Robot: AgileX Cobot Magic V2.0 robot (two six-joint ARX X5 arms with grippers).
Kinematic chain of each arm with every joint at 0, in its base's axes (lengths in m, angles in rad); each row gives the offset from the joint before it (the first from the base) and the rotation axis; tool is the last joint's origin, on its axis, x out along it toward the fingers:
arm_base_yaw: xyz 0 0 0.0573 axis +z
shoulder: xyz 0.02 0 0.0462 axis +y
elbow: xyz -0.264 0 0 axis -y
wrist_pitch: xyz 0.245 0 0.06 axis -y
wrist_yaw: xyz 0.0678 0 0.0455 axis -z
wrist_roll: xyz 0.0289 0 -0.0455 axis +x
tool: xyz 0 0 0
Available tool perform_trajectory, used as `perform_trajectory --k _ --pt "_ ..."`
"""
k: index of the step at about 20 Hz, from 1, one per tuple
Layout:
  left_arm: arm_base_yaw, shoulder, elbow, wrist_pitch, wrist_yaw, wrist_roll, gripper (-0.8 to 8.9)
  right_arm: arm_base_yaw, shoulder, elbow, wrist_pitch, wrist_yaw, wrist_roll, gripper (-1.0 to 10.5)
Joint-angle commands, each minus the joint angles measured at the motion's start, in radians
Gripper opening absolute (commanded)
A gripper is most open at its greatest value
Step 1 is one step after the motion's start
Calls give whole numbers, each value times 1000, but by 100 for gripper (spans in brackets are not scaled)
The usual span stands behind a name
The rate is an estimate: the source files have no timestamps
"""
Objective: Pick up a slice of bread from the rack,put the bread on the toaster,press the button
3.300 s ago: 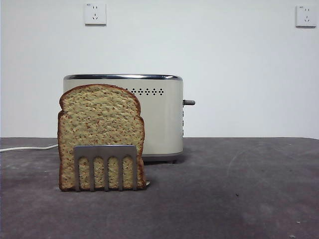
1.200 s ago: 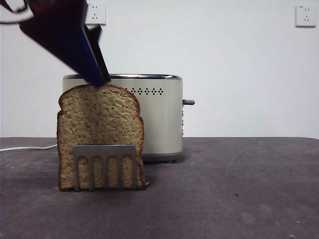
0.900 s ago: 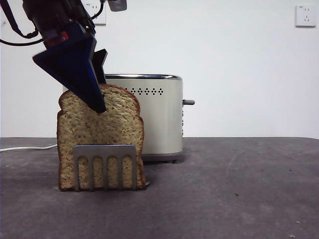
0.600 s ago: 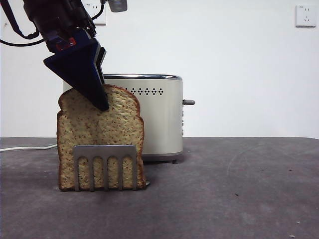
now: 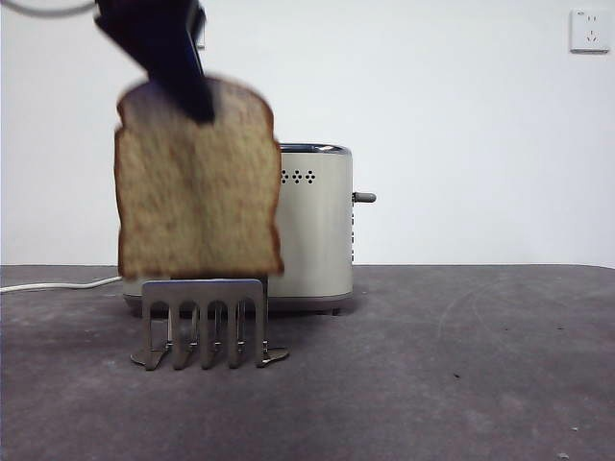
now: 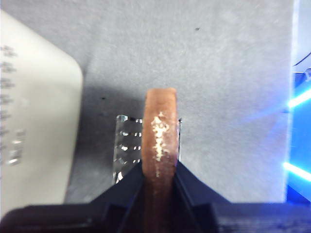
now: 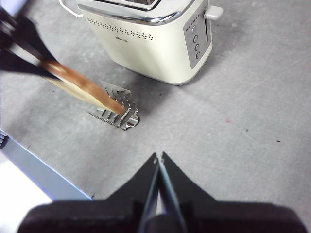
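Note:
My left gripper (image 5: 197, 104) is shut on the top of the slice of bread (image 5: 197, 187) and holds it upright just above the rack (image 5: 204, 322). The left wrist view shows the bread's brown crust edge (image 6: 159, 141) clamped between the jaws, with the steel rack (image 6: 124, 145) below it. The cream toaster (image 5: 312, 226) stands behind the rack, and its dark lever button (image 5: 364, 197) sticks out of its right end. In the right wrist view my right gripper (image 7: 159, 159) is shut and empty, high above the table, with the bread (image 7: 82, 90), rack (image 7: 119, 111) and toaster (image 7: 146, 34) below.
A white cord (image 5: 53, 285) runs left from the toaster. Two white wall sockets (image 5: 588, 29) are on the wall behind. The dark grey table (image 5: 461, 365) spreads to the right of the toaster.
My left gripper came down onto the bread's top, closed on it, and has lifted the slice up out of the rack. The rack now stands empty.

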Motion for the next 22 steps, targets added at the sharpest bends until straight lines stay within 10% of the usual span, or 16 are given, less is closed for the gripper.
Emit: perform_trajectory --k 1,9,22 --pt "-2 3 126 -69 -2 11 -8 2 7 2 3 -1 -8 -12" --pt "1 3 378 17 -217 84 -9 2 17 2 3 -1 -8 -12" --pt "90 153 378 113 -200 278 -9 2 21 2 2 -1 -8 -12"
